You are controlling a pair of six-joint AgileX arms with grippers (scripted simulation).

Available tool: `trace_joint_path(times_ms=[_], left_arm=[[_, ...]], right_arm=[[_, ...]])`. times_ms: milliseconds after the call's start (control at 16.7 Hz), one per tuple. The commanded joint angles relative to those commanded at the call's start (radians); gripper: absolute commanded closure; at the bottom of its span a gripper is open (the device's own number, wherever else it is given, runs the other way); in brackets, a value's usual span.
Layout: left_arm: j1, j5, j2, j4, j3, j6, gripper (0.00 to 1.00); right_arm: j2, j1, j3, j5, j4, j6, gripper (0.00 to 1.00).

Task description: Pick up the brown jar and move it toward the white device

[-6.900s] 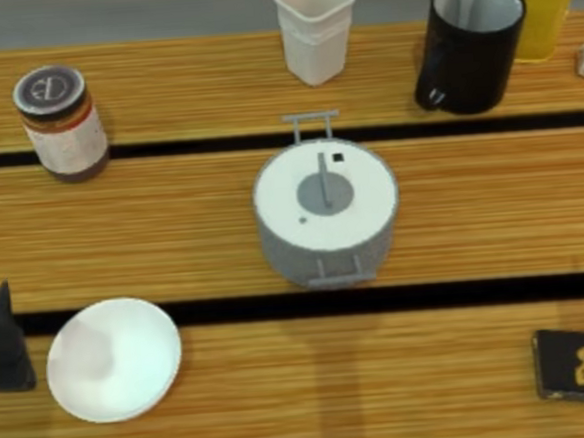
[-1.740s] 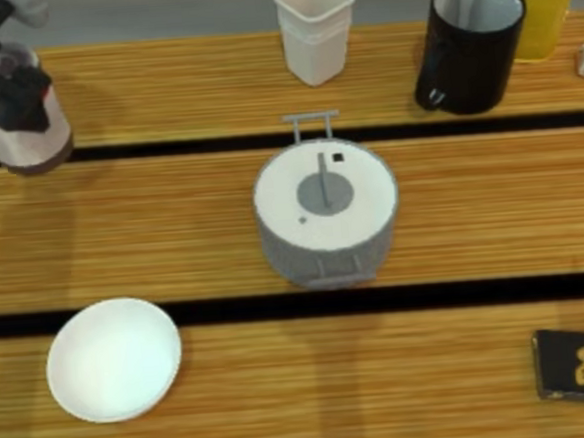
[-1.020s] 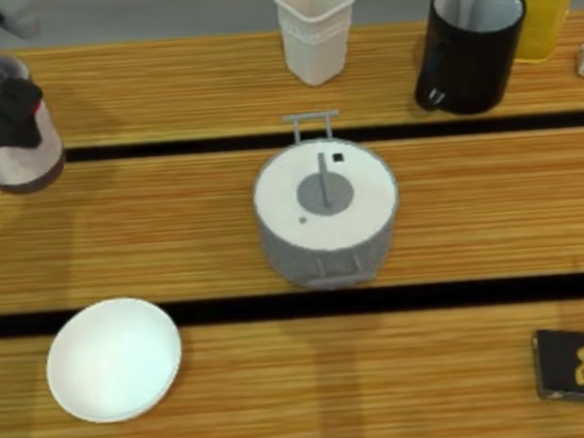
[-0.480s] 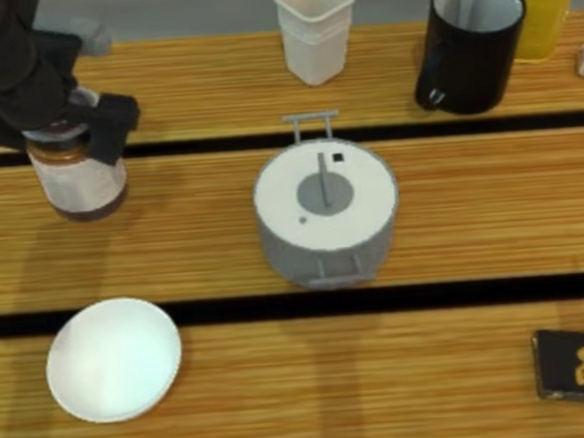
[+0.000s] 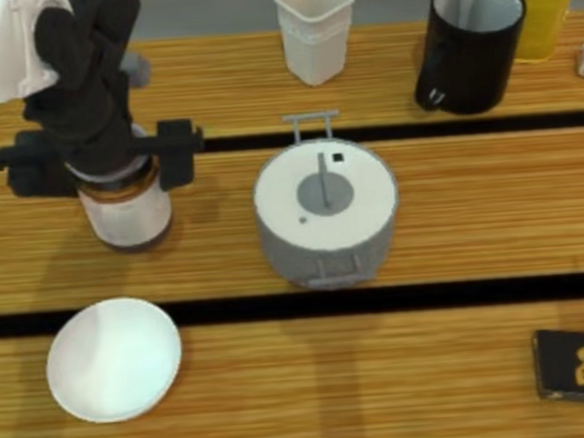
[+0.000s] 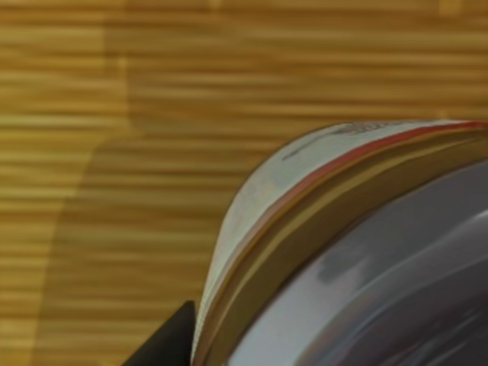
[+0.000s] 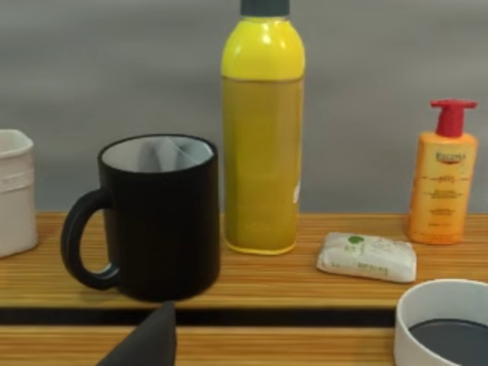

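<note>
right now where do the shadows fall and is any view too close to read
Top view: soft shadows lie on the table left of the brown jar, which the left gripper holds. Left wrist view: a broad shadow crosses the wood, and the jar fills the lower right of the frame, cropped. Right wrist view: even light, no glare.

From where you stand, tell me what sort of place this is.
Probably a rendered household tabletop: a slatted wooden table holding a black mug, a yellow bottle and a soap bar.

Black ceramic mug (image 7: 160, 221) at 9 o'clock of tall yellow bottle (image 7: 262, 130); white soap bar (image 7: 367, 257) at the bottle's 4.
</note>
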Motion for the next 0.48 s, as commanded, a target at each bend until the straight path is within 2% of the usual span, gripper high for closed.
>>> trace_joint_path(times_ms=[480], left_arm=[[0.001, -0.004, 0.023, 0.032, -0.022, -0.011, 1.00]], right_arm=[[0.000, 0.000, 0.000, 0.000, 0.000, 0.000, 0.00]])
